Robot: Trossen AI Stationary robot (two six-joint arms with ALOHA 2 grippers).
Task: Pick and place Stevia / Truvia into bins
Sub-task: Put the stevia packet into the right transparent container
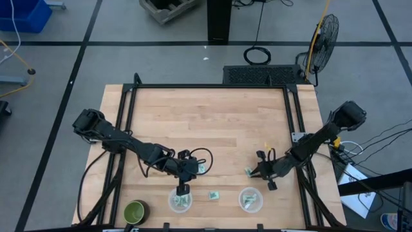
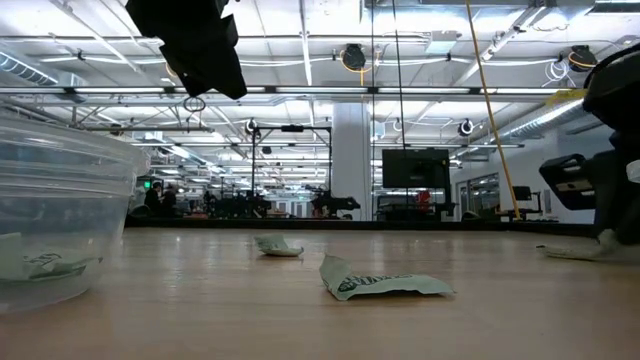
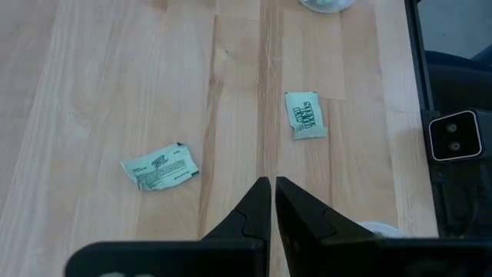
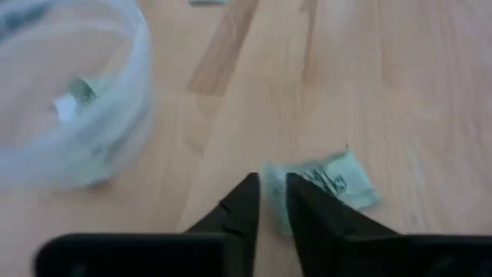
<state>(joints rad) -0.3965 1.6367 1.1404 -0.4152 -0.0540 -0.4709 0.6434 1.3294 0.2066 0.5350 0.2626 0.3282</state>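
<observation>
Three pale green Stevia packets lie flat on the table outside the bins: one, one between the bins, and one at my right gripper. Both translucent bins hold packets. My left gripper hovers shut and empty just above the left bin's far rim. My right gripper is down at the table, shut on a packet, on the far side of the right bin. My right gripper has the packet's near end between its two fingers, coming slanting down from the table's right side. The rest of the packet lies flat on the wood, not lifted.
A round green cup stands at the near edge, left of the left bin. The black frame rails run along both sides of the table. Bare wood fills the table's far half.
</observation>
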